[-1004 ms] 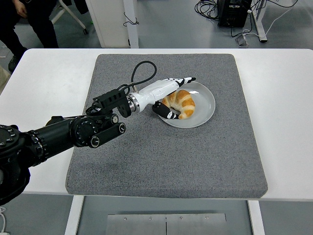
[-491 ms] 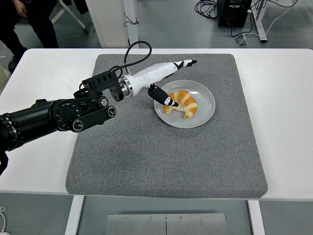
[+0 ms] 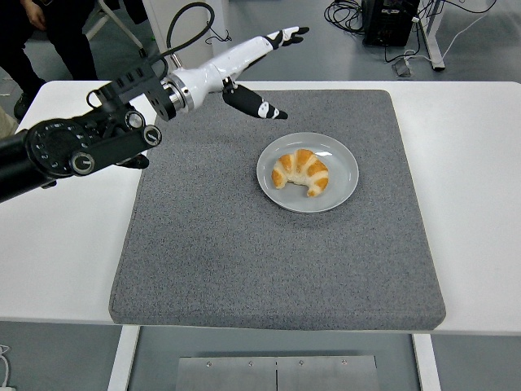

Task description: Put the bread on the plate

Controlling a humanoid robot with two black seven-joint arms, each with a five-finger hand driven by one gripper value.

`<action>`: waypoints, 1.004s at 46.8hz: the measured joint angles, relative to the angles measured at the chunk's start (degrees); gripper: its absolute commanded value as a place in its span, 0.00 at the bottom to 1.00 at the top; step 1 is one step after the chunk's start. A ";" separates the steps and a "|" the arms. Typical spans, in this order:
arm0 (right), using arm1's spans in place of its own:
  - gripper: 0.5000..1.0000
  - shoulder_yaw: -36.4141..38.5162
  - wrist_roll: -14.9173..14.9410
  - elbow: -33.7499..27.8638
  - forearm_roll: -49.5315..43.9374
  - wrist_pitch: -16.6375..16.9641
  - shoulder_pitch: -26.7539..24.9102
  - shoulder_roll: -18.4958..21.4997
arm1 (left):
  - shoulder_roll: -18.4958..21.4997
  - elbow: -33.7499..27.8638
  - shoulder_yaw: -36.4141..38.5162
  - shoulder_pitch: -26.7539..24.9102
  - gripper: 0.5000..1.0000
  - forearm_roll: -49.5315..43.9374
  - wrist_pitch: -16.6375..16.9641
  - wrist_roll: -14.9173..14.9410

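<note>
Lying curved and golden-brown, ridged with pale bands, on the plate (image 3: 342,187): the bread (image 3: 301,172), slightly left of centre in the round, smooth, grey-white dish. Resting under the plate, a square mat (image 3: 244,261) of coarse grey felt-like fabric, covering most of the glossy white desk (image 3: 480,163). Hovering above the mat's far left corner, well apart from the bread: the left hand (image 3: 248,69), white-shelled with black tips, fingers (image 3: 289,34) stretched out and released, thumb jutting down toward the mat, gripping nothing. Reaching in from the left edge, a black jointed arm (image 3: 73,147) with a looping cable.
</note>
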 measured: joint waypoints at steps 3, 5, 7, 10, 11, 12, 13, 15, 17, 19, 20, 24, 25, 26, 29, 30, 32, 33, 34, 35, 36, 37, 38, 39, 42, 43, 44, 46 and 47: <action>1.00 0.00 0.00 0.00 0.00 0.00 -0.02 0.00 | 0.90 -0.07 -1.80 -0.02 0.96 -1.26 0.00 0.00; 1.00 0.00 0.01 0.00 0.00 0.01 -0.03 0.00 | 1.27 -0.08 -2.78 -0.02 0.96 -2.12 -0.03 0.02; 1.00 0.00 0.00 0.00 0.00 0.00 -0.03 0.00 | 1.71 -0.05 -3.70 0.01 0.96 -3.04 -0.03 0.10; 1.00 0.00 0.00 0.00 0.00 0.00 -0.04 0.00 | 2.21 -0.01 -4.94 0.53 0.96 -5.24 0.17 0.30; 1.00 0.00 0.00 0.00 0.00 0.00 -0.04 0.00 | 2.31 0.00 -5.38 0.74 0.96 -6.28 0.25 0.33; 1.00 0.00 0.00 0.00 0.00 0.01 -0.04 0.00 | 2.35 0.05 -5.85 0.95 0.96 -7.55 0.34 0.35; 1.00 0.00 0.00 0.00 0.00 0.01 -0.04 0.00 | 2.42 0.09 -6.45 1.28 0.96 -9.58 0.42 0.35; 1.00 0.00 0.00 0.00 0.00 0.01 -0.04 0.00 | 2.49 0.27 -7.14 1.82 0.96 -12.44 0.51 0.35; 1.00 0.00 0.01 0.00 0.00 0.01 -0.04 0.00 | 2.57 0.61 -7.96 2.60 0.96 -16.16 0.60 0.33; 1.00 0.00 0.01 0.00 0.00 0.00 -0.03 0.00 | 2.60 0.74 -8.78 3.29 0.96 -19.25 0.62 0.29; 1.00 0.00 0.01 0.00 0.00 0.00 -0.02 0.00 | 2.60 0.81 -9.25 3.66 0.96 -20.67 0.66 0.28; 1.00 0.00 0.01 0.00 0.00 0.00 0.02 0.00 | 2.80 1.02 -11.39 5.65 0.96 -24.65 0.97 0.26; 1.00 0.00 0.01 0.00 0.00 0.00 0.01 0.00 | 2.87 1.18 -12.00 6.17 0.96 -25.16 1.06 0.26; 1.00 0.00 0.00 0.00 0.00 0.00 0.00 0.00 | 2.92 1.42 -12.71 6.72 0.96 -25.59 1.11 0.34; 1.00 0.00 0.01 0.00 0.00 0.00 -0.03 0.00 | 2.93 2.46 -15.21 8.31 0.96 -26.56 1.14 0.70; 1.00 0.00 0.00 0.00 0.00 0.00 -0.04 0.00 | 2.91 2.88 -16.01 8.82 0.96 -26.93 1.04 1.09; 1.00 0.00 0.00 0.00 0.00 0.01 -0.04 0.00 | 2.67 3.94 -18.17 9.88 0.96 -28.27 0.92 2.39; 1.00 0.00 0.00 0.00 0.00 0.00 -0.04 0.00 | 2.54 4.32 -19.32 10.31 0.96 -29.16 0.68 3.24; 1.00 0.00 0.00 0.00 0.00 0.00 -0.04 0.00 | 2.46 4.75 -20.88 10.93 0.96 -30.59 0.24 4.55; 1.00 0.00 0.01 0.00 0.00 0.01 -0.05 0.00 | 2.38 5.03 -21.93 11.36 0.96 -31.47 -0.04 5.35; 1.00 0.00 0.00 0.00 0.00 0.00 -0.05 0.00 | 2.37 5.32 -23.07 11.87 0.96 -32.45 -0.55 6.20; 1.00 0.00 0.00 0.00 0.00 0.01 -0.05 0.00 | 2.30 5.68 -24.08 12.41 0.96 -33.28 -1.17 6.87; 1.00 0.00 0.01 0.00 0.00 0.01 -0.04 0.00 | 2.26 6.14 -25.14 13.05 0.96 -33.91 -1.91 7.43; 1.00 0.00 0.00 0.00 0.00 0.01 -0.04 0.00 | 2.16 6.62 -25.90 13.59 0.96 -34.36 -2.54 7.66; 1.00 0.00 0.01 0.00 0.00 0.01 -0.05 0.00 | 1.55 8.84 -27.75 14.78 0.96 -35.00 -4.09 7.91; 1.00 0.00 0.00 0.00 0.00 0.00 -0.04 0.00 | 1.20 9.55 -28.13 15.04 0.96 -35.09 -4.52 7.92; 1.00 0.00 0.00 0.00 0.00 0.00 -0.01 0.00 | 0.74 10.31 -28.48 15.26 0.96 -35.14 -5.04 7.92; 1.00 0.00 0.00 0.00 0.00 0.00 -0.01 0.00 | -0.26 11.73 -29.22 15.79 0.96 -35.18 -6.53 7.93; 1.00 0.00 0.00 0.00 0.00 0.00 -0.03 0.00 | -0.57 12.34 -29.65 16.06 0.96 -35.21 -7.32 7.92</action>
